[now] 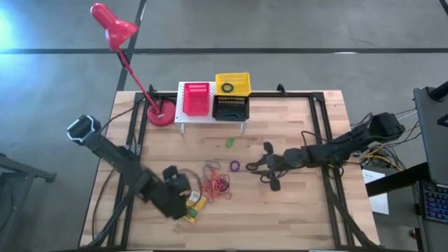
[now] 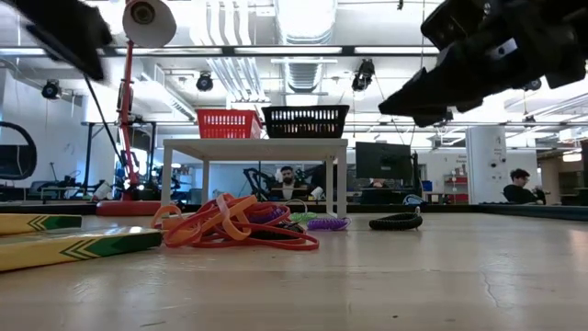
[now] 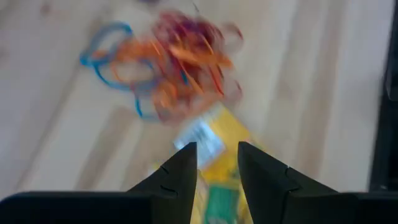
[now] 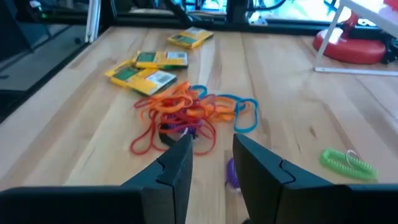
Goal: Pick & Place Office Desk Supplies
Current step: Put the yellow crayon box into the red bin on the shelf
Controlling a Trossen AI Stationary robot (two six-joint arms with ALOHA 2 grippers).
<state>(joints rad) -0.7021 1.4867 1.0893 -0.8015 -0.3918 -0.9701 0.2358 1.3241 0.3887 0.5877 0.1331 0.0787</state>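
On the left, the left gripper (image 1: pixel 183 199) hangs well above the desk (image 1: pixel 294 210), its fingers (image 3: pixel 184 167) a narrow gap apart and holding nothing. A yellow-and-green box (image 3: pixel 214 146) lies just ahead of and beneath their tips, probably the next pick, though the wrist view is blurred. Beyond it sits the tangle of orange-red rubber bands (image 1: pixel 217 183). The purple ring (image 1: pixel 234 166) lies just ahead of the right gripper (image 1: pixel 257 166), whose fingers (image 4: pixel 177 163) stand slightly apart and empty. The ring is half hidden between them. Farther off, the red basket (image 1: pixel 196 99), yellow basket (image 1: pixel 232 83) and black basket (image 1: pixel 230 108) wait as likely destinations.
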